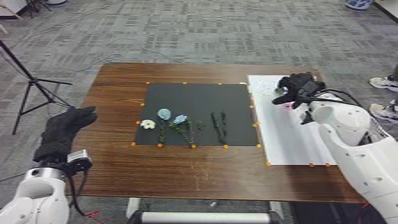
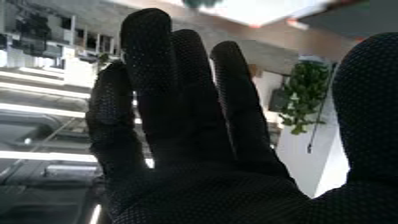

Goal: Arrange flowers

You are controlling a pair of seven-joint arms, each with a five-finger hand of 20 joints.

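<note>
In the head view my right hand point(image 1: 300, 87) is over the upper part of the white sheet point(image 1: 298, 145), beside pale flowers point(image 1: 265, 88) near that sheet's far edge. A bit of pink point(image 1: 289, 105) shows just below the hand. In the right wrist view my right hand point(image 2: 191, 120) has its fingers straight and its thumb apart, holding nothing. My left hand point(image 1: 67, 127) rests with straight fingers off the table's left edge. On the black mat point(image 1: 182, 95) lie a white flower point(image 1: 147, 124), a pale blue-green flower point(image 1: 164, 114), a blue flower point(image 1: 180, 119) and dark stems point(image 1: 223, 127).
Small orange markers point(image 1: 226, 146) line the edges of the mat and the sheet on the brown table point(image 1: 178, 175). A black tripod point(image 1: 32, 80) stands on the floor to the left.
</note>
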